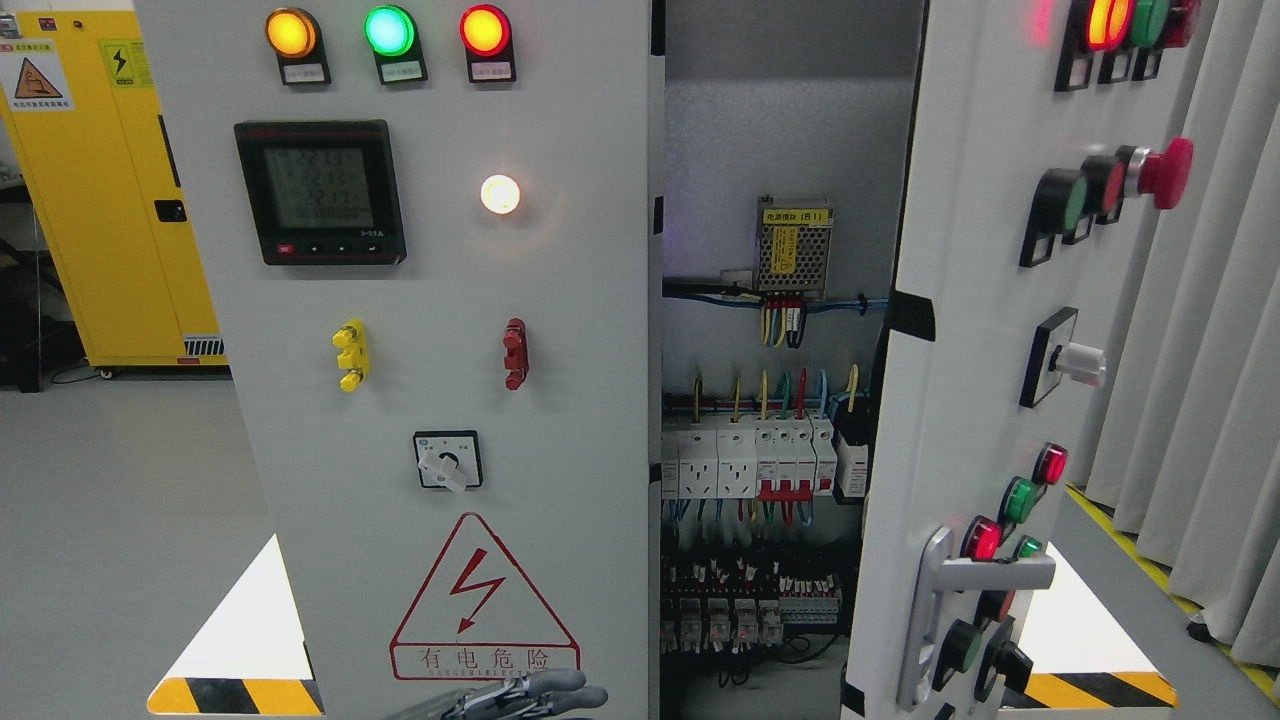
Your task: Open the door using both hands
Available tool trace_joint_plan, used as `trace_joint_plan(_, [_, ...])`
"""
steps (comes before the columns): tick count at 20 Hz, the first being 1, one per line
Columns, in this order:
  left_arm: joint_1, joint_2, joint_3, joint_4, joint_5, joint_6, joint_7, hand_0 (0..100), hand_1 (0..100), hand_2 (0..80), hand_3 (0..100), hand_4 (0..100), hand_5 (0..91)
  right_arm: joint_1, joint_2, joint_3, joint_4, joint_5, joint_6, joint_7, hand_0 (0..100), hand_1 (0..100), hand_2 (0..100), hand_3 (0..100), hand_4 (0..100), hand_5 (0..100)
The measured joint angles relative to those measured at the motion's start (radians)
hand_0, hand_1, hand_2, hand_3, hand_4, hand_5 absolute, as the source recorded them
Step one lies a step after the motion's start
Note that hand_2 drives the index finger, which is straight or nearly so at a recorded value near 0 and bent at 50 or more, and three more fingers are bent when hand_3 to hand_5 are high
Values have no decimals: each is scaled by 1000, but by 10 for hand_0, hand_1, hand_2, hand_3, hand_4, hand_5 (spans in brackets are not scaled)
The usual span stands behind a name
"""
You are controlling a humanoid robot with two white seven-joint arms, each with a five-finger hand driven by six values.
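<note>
**Entry: cabinet doors, right leaf part-open, left leaf shut**

Item 1, right door (960, 330). It stands swung outward at the right of the head view, seen at a steep angle, with its pushbuttons, red mushroom stop and metal pull handle (930, 620) facing right. Between it and the left leaf I can see into the cabinet interior (775, 420): a small power supply, coloured wiring, a breaker row and terminal blocks.

Item 2, left door (440, 350). Closed and flat to me, filling the middle of the view. It carries three lit indicator lamps, a digital meter (320, 192), a white lamp, yellow and red latches, a rotary switch and a lightning warning triangle (483, 600).

Item 3, a hand (520, 697). Only grey outstretched fingers show at the bottom edge, just below the warning triangle, near the free edge of the left door. I cannot see which side its arm enters from, nor whether the fingers are touching the door edge or merely lying against the panel. No second hand is in view.

Handling note. I judge the step in hand to be swinging the right leaf. I would get the fingers behind its free edge before pulling, draw along the hinge arc and not straight back, and keep knuckles off the rotary switch and latches. I would keep both hands out of the live interior.

Surroundings. A yellow cabinet (100, 190) stands behind at left; grey curtains (1200, 330) hang at right; hazard striping marks the floor.
</note>
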Motion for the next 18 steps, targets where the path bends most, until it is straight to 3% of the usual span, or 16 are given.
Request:
trace_joint_plan(8, [-326,-121,-18,83,31,167,-4,120,556,0,0,0,0,0,0,13,-1,0,1,0,0,500,40,0,0,0])
trace_joint_plan(18, [-564,-238,-57,206,50,269,0,120,556,0,0,0,0,0,0,20,0,0,2,0,0,500,40,0,0,0])
